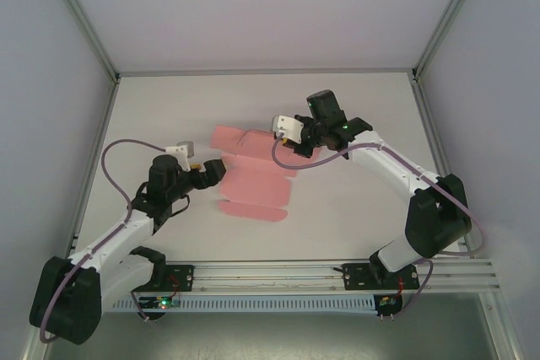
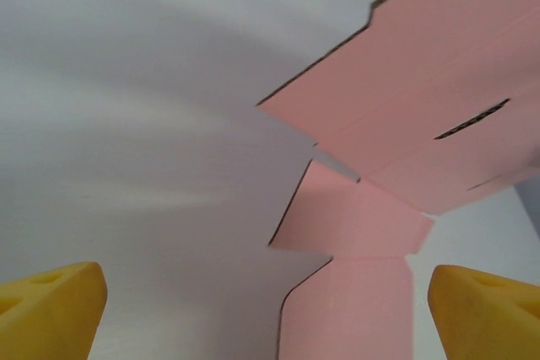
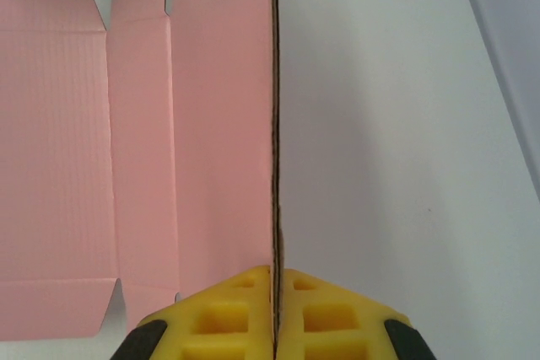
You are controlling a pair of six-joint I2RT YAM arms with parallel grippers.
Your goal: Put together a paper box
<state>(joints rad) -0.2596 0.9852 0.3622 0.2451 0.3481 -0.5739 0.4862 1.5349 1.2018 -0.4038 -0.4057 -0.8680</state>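
The paper box (image 1: 253,181) is a flat pink die-cut sheet with flaps, lying mid-table. My right gripper (image 1: 293,147) is at its right edge. In the right wrist view the yellow fingers (image 3: 240,314) are shut on a panel of the paper box (image 3: 224,124), which stands edge-on between them, and the other panels lie flat to the left. My left gripper (image 1: 214,172) is at the sheet's left side. In the left wrist view it (image 2: 270,318) is open wide, with a pink flap (image 2: 354,309) lying between its yellow fingertips (image 2: 51,309), untouched.
The white table (image 1: 363,200) is enclosed by pale walls with metal frame posts (image 1: 80,18). A slotted aluminium rail (image 1: 337,271) runs along the near edge between the arm bases. Purple cables loop off both arms.
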